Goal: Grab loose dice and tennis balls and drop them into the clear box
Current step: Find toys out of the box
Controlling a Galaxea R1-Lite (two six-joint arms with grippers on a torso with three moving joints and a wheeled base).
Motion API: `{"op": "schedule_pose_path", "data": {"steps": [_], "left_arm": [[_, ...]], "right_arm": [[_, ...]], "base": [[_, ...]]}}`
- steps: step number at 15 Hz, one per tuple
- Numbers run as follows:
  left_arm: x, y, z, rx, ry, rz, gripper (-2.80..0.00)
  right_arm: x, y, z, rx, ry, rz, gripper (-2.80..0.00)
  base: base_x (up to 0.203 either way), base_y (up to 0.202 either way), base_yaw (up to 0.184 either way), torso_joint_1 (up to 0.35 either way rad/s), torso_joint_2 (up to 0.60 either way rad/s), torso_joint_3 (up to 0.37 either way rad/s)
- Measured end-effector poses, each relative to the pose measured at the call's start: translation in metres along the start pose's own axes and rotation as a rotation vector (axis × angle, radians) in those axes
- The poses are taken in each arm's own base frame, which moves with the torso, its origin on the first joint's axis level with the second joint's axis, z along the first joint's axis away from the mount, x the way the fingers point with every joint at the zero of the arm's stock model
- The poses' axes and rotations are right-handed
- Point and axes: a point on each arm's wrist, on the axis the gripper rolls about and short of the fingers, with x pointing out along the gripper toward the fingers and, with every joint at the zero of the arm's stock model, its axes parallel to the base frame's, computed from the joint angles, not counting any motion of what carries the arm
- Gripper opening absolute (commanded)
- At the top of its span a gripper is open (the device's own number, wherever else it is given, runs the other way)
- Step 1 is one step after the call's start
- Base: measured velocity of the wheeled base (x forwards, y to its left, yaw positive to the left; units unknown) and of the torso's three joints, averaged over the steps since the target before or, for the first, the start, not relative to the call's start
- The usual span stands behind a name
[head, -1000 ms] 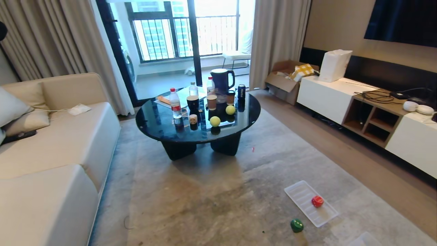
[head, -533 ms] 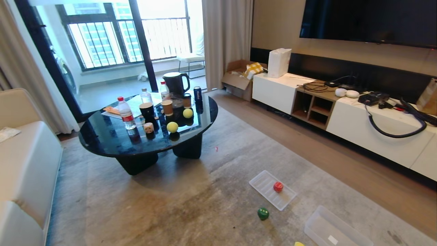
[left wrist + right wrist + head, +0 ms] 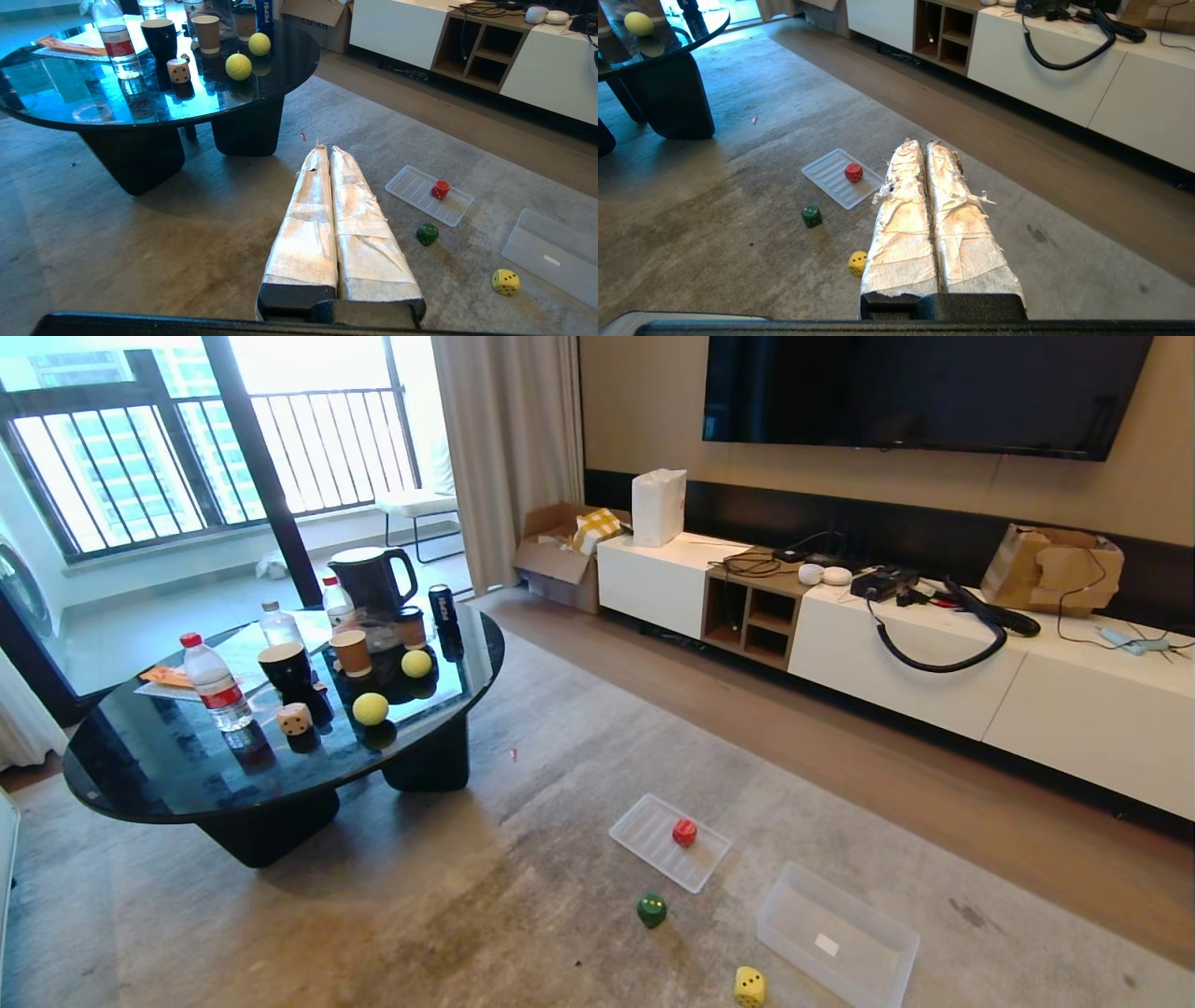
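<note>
On the rug: red die [image 3: 684, 832] sits in the flat ribbed tray [image 3: 644, 831]; green die [image 3: 652, 909] lies just beside the tray's near edge; yellow die [image 3: 750, 986] lies near the clear box [image 3: 878, 973], not touching it.
On the table: the black round table [image 3: 140, 775] carries the beige die [image 3: 294, 719] and two tennis balls [image 3: 371, 708], among a water bottle [image 3: 215, 681], cups and a kettle.
Clear box: stands on the rug, upright, nothing in it but a small label; none of the six pieces is in yet.
Left gripper [image 3: 326, 150]: wrapped fingers pressed together, holding nothing, pointing over the rug well short of the pieces.
Right gripper [image 3: 920, 143]: fingers likewise closed and empty, above the rug near the yellow die and the tray.
Dice, handling: they look light and somewhat squashy, with rounded corners; probably best taken across two opposite flat faces, squarely, so the corners do not roll out of the fingers.
Tennis balls, handling: fuzzy, light, springy; the felt should grip well, but on the glossy table a nudge would likely send one rolling, so the fingers ought to close across the widest part from above.
Risk: the tray may slide when the red die is lifted; cups crowd the beige die.
</note>
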Motion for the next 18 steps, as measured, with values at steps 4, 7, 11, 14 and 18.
{"op": "schedule_pose_path", "data": {"steps": [4,7,11,14,18], "left_arm": [[0.0000,0.0000,0.0000,0.002,0.000,-0.001,-2.80],[0.0000,0.0000,0.0000,0.001,0.000,0.000,-2.80],[0.0000,0.0000,0.0000,0.004,0.000,-0.001,-2.80],[0.0000,0.0000,0.0000,0.003,0.000,0.000,-2.80],[0.0000,0.0001,0.0000,-0.002,0.000,0.003,-2.80]], "right_arm": [[0.0000,0.0000,0.0000,0.000,0.000,-0.001,-2.80],[0.0000,0.0000,0.0000,0.000,0.000,0.001,-2.80],[0.0000,0.0000,0.0000,0.000,0.000,0.000,-2.80],[0.0000,0.0000,0.0000,0.000,0.000,-0.001,-2.80],[0.0000,0.0000,0.0000,0.000,0.000,0.001,-2.80]], "base": [[0.000,0.000,0.000,0.000,0.00,0.000],[0.000,0.000,0.000,0.000,0.00,0.000],[0.000,0.000,0.000,0.000,0.00,0.000],[0.000,0.000,0.000,0.000,0.00,0.000],[0.000,0.000,0.000,0.000,0.00,0.000]]}}
